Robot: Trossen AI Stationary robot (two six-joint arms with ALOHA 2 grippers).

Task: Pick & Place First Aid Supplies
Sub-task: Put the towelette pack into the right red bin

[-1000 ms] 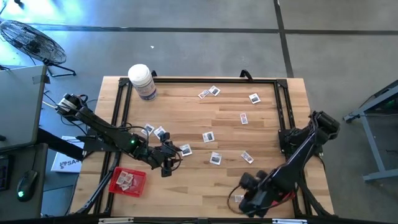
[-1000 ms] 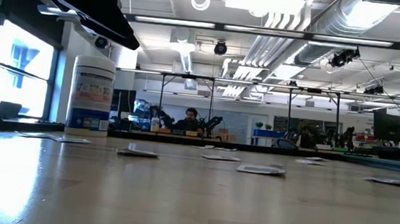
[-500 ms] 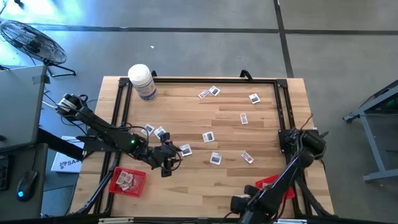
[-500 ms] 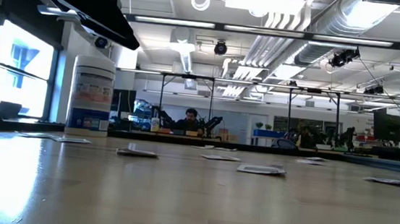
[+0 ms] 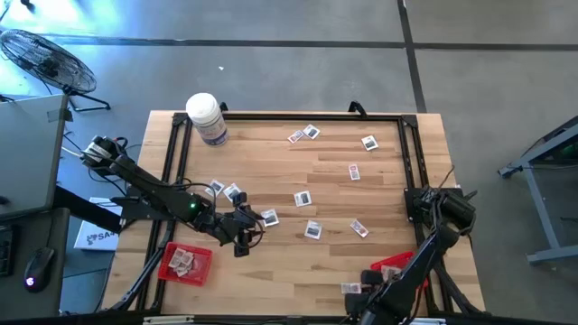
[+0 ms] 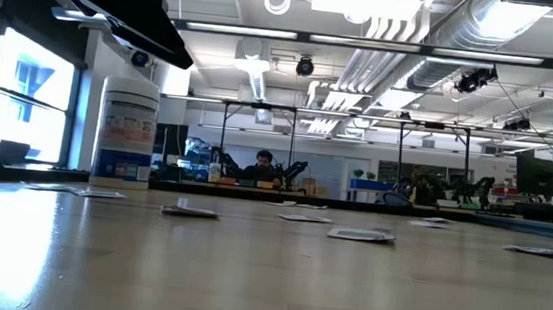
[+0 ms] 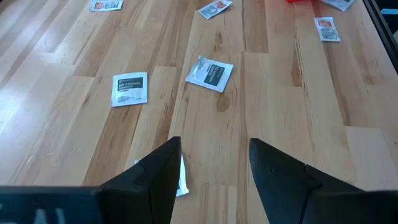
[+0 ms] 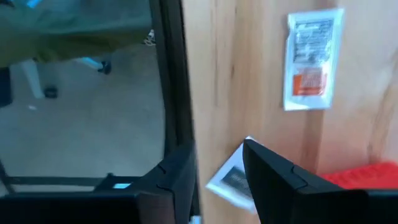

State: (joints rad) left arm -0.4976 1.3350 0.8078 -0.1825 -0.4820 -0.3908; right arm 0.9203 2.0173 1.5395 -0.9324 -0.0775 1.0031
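- The left gripper (image 5: 242, 236) is seen over the near-left part of the tabletop (image 5: 379, 190), its fingers (image 7: 155, 171) spread apart with nothing between them.
- A white packet (image 7: 181, 177) is partly hidden beside one finger in the left wrist view; two more packets (image 7: 130, 89) are seen lying flat on the wood further ahead.
- The right gripper (image 8: 217, 168) is found at the near edge of the tabletop, close to the black frame rail (image 8: 174, 81); its fingers are parted, and a small packet (image 8: 233, 180) shows in the gap between them. Whether this packet is gripped cannot be told.
- Another packet with orange print (image 8: 311, 59) is seen lying flat just beyond, and a red tray (image 5: 395, 268) is placed beside the right arm.
- A second red tray (image 5: 184, 262), with several packets in it, is placed near the left gripper.
- About ten packets are scattered across the middle and far tabletop.
- A large white bottle (image 5: 207, 118) stands upright at the far-left corner.
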